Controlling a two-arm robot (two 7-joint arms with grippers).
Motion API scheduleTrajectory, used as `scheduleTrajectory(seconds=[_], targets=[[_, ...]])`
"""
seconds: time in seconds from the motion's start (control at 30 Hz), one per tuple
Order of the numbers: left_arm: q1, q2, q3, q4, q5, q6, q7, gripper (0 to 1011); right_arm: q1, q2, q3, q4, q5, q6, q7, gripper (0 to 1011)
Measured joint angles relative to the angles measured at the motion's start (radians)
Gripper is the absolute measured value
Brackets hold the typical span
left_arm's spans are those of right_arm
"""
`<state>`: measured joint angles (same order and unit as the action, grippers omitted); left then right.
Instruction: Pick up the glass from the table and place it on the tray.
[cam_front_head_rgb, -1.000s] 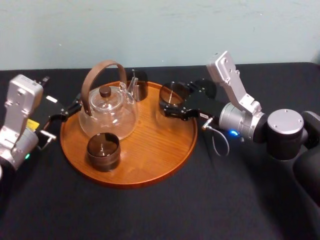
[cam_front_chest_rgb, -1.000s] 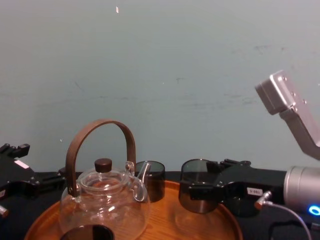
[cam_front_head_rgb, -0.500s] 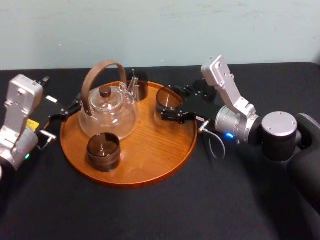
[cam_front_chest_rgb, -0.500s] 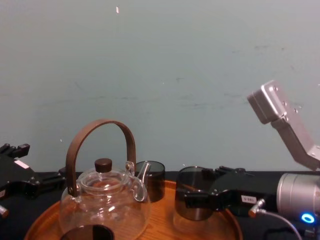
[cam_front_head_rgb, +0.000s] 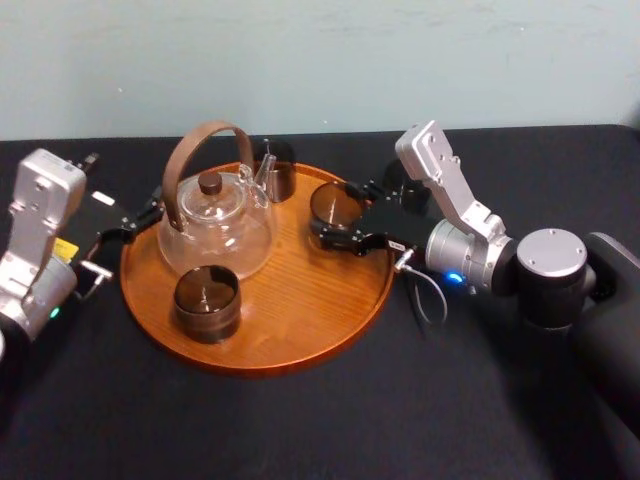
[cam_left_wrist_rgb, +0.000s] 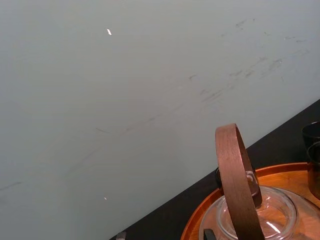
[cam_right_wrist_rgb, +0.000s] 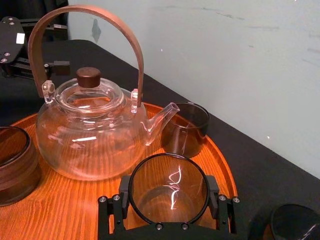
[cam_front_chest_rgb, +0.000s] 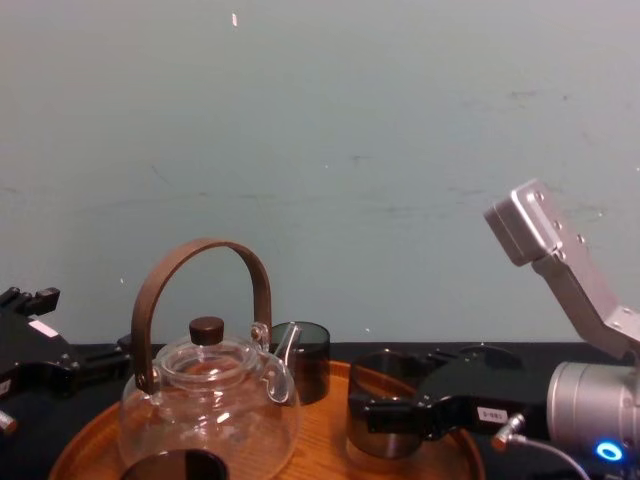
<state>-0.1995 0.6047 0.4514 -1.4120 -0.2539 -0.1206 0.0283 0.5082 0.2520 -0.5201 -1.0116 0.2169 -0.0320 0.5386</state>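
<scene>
The right hand (cam_front_head_rgb: 334, 218) clamped the smoked glass (cam_front_head_rgb: 334, 200) inside the wooden tray (cam_front_head_rgb: 300, 300) near its right rim; left hand (cam_front_head_rgb: 125, 228) parked alongside.

One tray (cam_front_head_rgb: 300, 330), one teapot (cam_front_head_rgb: 215, 225), three dark glasses (cam_front_head_rgb: 206, 298) on tray, perhaps fourth glass (cam_right_wrist_rgb: 294, 222) on table (cam_front_head_rgb: 300, 425)

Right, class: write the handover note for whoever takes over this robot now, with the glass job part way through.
Right gripper: shut on the glass, at the right side of the tray, to the right of the teapot.
Left gripper: parked beside the tray's left rim, over the table.
Done: the glass is off the table and inside the tray's rim, very low; whether it touches the wood is unclear.
Left: seat it if needed, open the right gripper, then withdraw clear of the teapot.
</scene>
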Motion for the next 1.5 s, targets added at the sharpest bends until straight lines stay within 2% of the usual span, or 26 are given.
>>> scheduleTrajectory(seconds=[1.37,1.43,1.5], targets=[[0.000,0.000,0.000,0.000,0.000,0.000,0.000,1001,-0.001,-0.005,0.002,0.007,-0.008,-0.002,0.001,905],[0.000,0.000,0.000,0.000,0.000,0.000,0.000,1001,-0.001,-0.005,0.002,0.007,-0.008,-0.002,0.001,908],[0.000,0.000,0.000,0.000,0.000,0.000,0.000,1001,-0.001,-0.005,0.002,0.007,-0.008,-0.002,0.000,958]])
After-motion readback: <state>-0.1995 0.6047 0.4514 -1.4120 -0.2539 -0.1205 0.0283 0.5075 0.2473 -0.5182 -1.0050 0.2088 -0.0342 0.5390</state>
